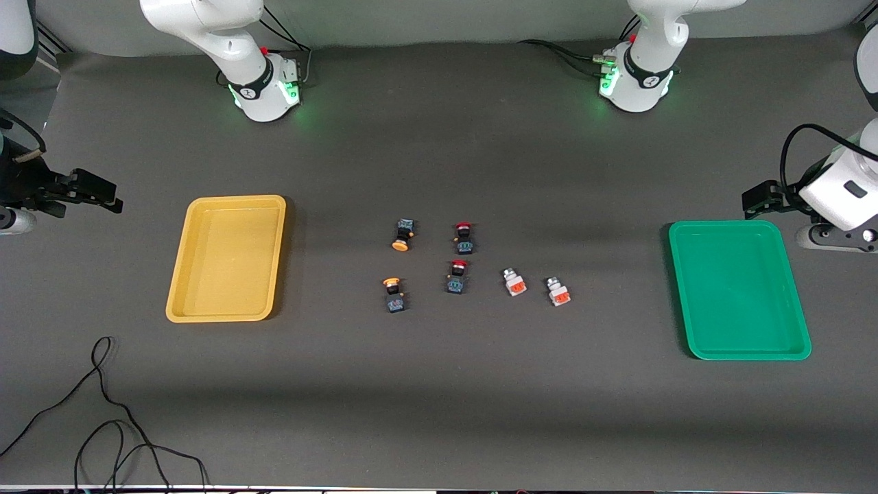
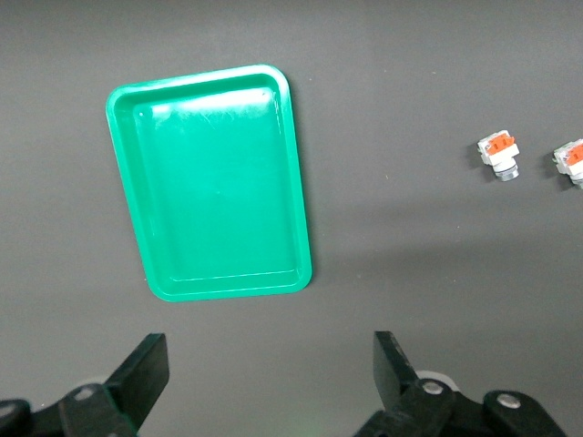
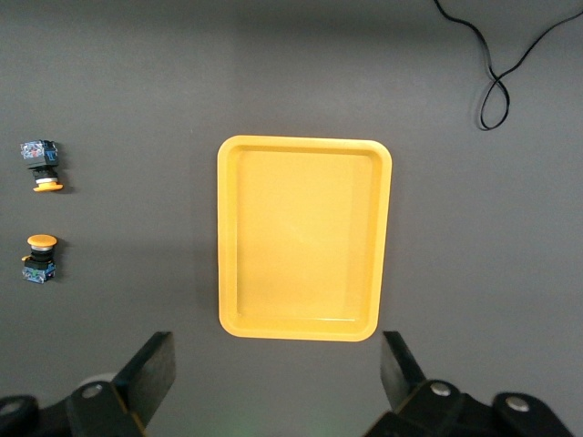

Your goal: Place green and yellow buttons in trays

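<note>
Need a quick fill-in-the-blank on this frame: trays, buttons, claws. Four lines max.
1. The yellow tray holds ____ buttons.
2. The two white-silver buttons lie nearest the ____ tray.
3. The number of red-capped buttons on the table is ____.
4. The left claw and right claw both have their fingers ____.

Missing words: no; green; two; open

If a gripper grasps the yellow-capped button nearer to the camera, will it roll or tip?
The yellow-capped button lies on its side, so it probably cannot tip further. Its round cap might let it roll slightly if nudged, though the blocky dark body should stop that. It looks small and likely light, so it may slide on the table.
</note>
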